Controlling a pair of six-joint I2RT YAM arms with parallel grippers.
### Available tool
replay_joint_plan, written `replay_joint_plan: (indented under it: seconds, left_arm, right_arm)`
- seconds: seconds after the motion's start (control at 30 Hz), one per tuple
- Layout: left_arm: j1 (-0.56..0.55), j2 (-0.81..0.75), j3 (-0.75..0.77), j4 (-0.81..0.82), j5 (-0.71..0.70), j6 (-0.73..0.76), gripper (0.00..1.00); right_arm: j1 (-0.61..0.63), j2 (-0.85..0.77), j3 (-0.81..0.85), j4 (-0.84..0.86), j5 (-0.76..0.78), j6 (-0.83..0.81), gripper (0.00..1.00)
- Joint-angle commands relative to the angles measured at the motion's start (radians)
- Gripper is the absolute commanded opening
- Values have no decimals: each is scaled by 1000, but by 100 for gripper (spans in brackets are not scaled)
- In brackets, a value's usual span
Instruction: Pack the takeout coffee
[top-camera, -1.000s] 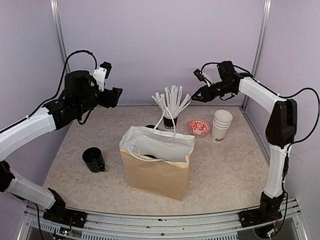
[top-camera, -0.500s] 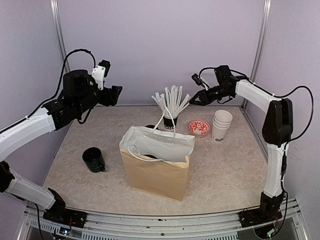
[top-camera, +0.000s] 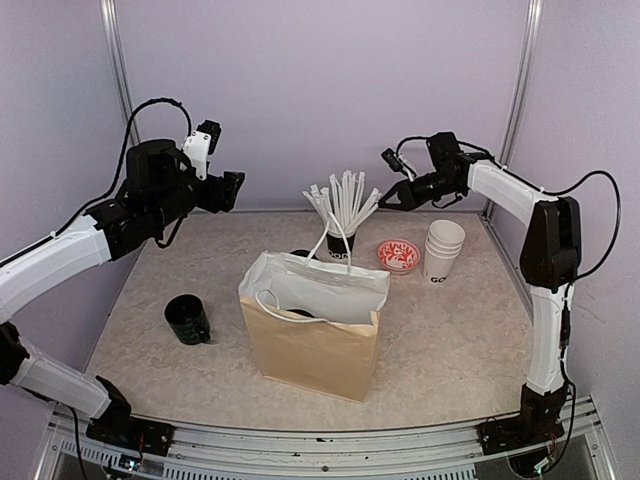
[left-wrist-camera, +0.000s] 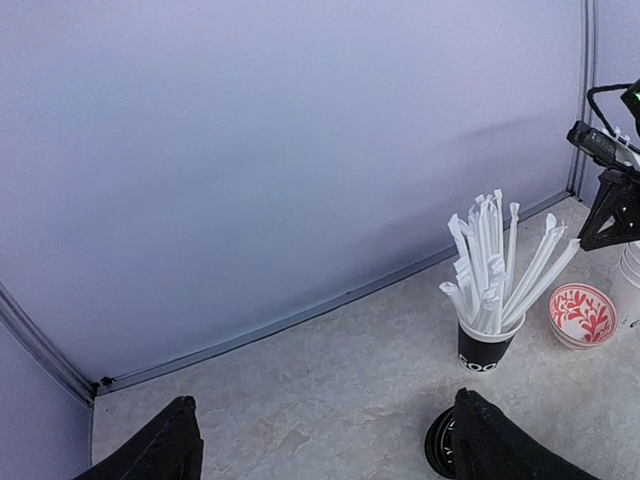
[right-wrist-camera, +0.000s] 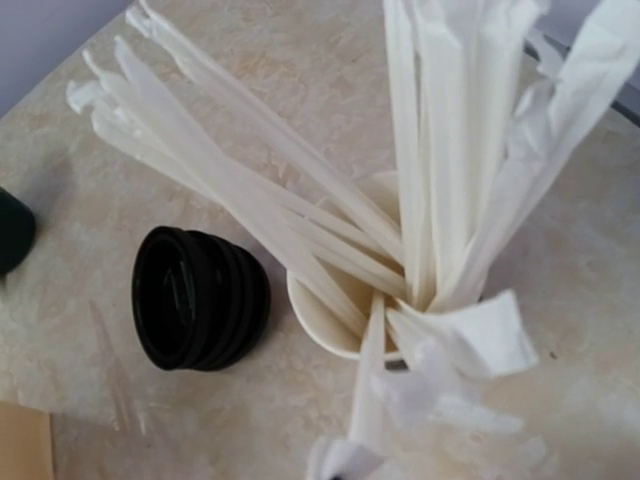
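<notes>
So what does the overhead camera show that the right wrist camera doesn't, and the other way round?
Only the overhead: the left arm, the right arm, the stacked white cups and the red-patterned dish. Only the right wrist: a clear look at the black lids, stacked and lying on their side. Both: the cup of white straws.

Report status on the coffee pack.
Left gripper open, empty, raised. Right gripper by the straws, state unclear. Lidded coffee cup not in plain view; dark round shape inside paper bag. Bag mouth unobstructed.
</notes>
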Motion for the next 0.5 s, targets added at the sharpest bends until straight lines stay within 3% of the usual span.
replay_joint_plan:
  seconds: [0.0, 0.47]
  left_arm:
    - [-1, 7, -13, 5, 1, 9, 84]
    - [-1, 33, -6, -13, -21, 36, 84]
  right_arm:
    - [6, -4, 15, -6, -15, 4, 2]
    - [24, -328, -130, 4, 64, -65, 0]
